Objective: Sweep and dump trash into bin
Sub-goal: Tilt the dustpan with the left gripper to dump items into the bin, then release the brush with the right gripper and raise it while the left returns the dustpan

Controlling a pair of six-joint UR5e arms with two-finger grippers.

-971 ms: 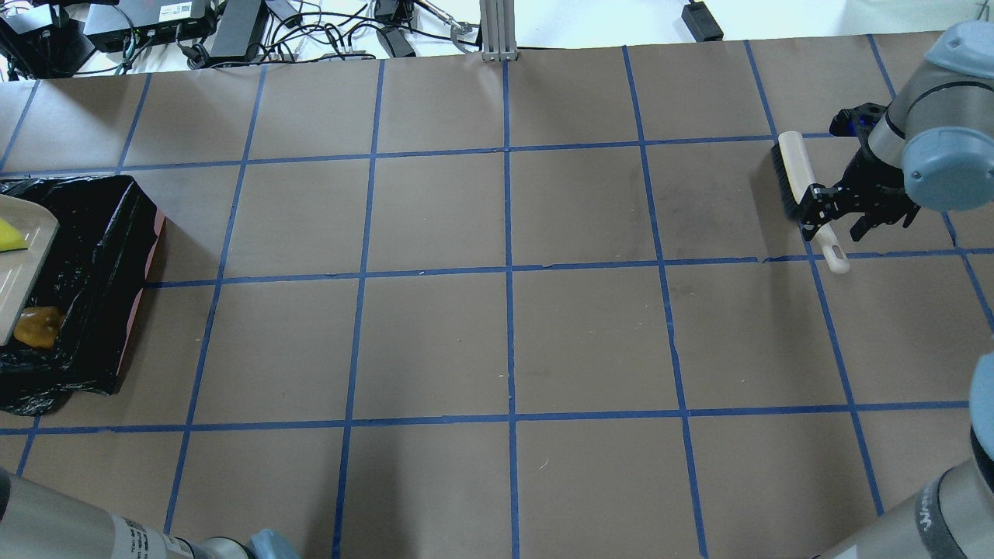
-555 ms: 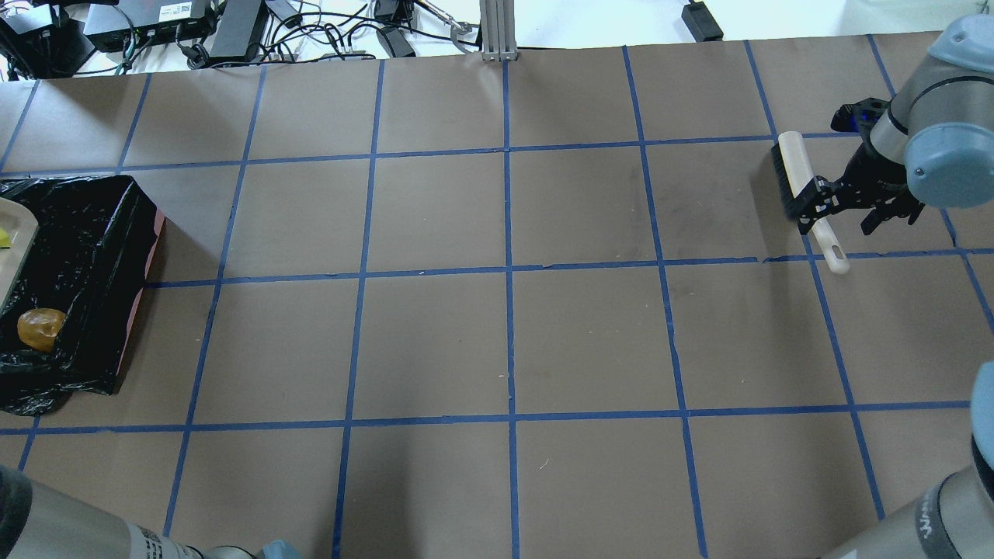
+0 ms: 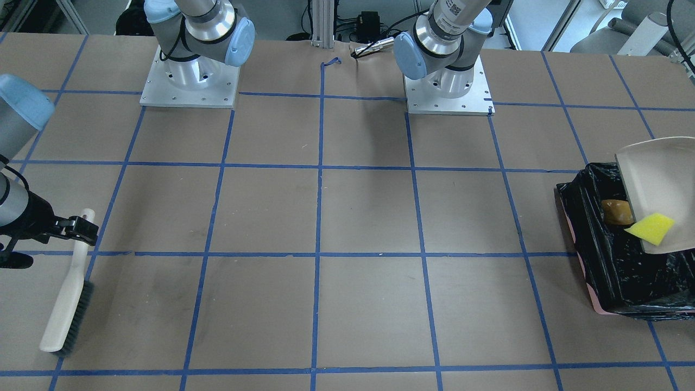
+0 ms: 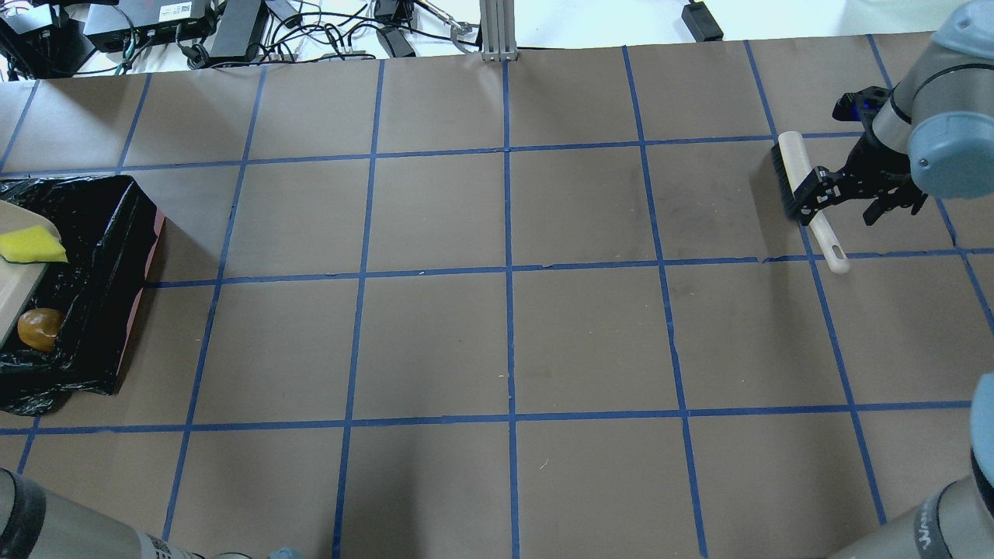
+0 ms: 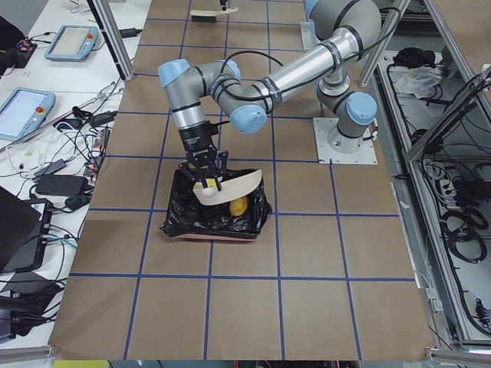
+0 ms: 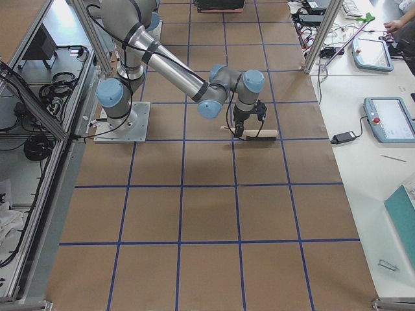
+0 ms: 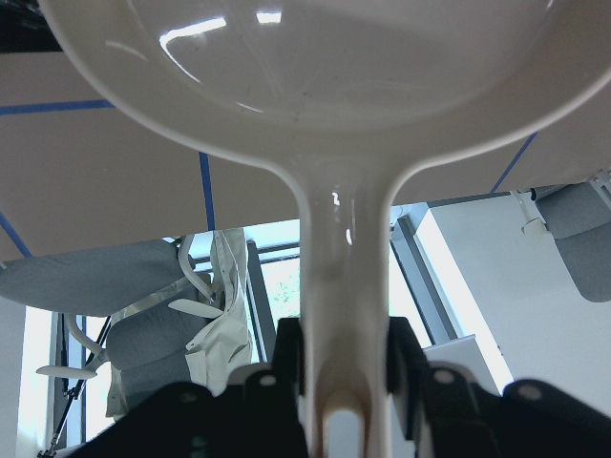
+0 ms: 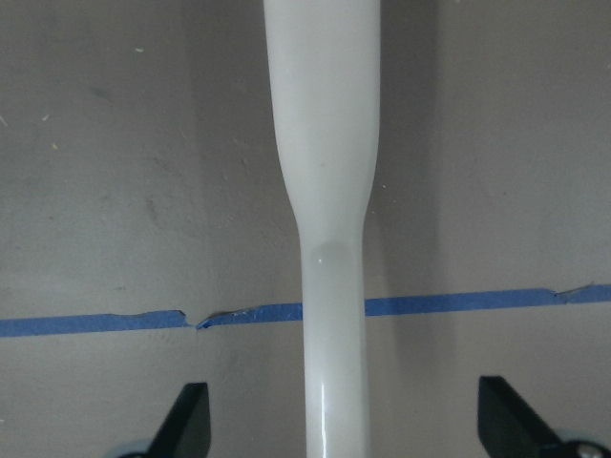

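Note:
My left gripper (image 7: 342, 367) is shut on the handle of the beige dustpan (image 3: 659, 179) and holds it tilted over the bin (image 3: 602, 271), a pinkish box lined with a black bag at the table's left end (image 4: 101, 256). The yellow-green sponge wedge (image 3: 651, 228) sits at the pan's lower lip, over the bin (image 4: 31, 247). The golden-brown lump (image 3: 616, 212) lies inside the bag (image 4: 39, 329). The pale bread-like piece is hidden. My right gripper (image 4: 846, 200) is open above the handle of a brush (image 4: 800, 182) that lies on the table (image 8: 329, 191).
Brown paper with a blue tape grid covers the table (image 4: 505, 341). Cables and power boxes (image 4: 194, 31) lie past the far edge. The two arm bases (image 3: 190, 81) stand at the robot's side of the table.
The dustpan swung left and back over the bin. The sponge has slid toward the pan's lip. The brown lump now lies uncovered in the bag. My right gripper drew slightly away from the brush.

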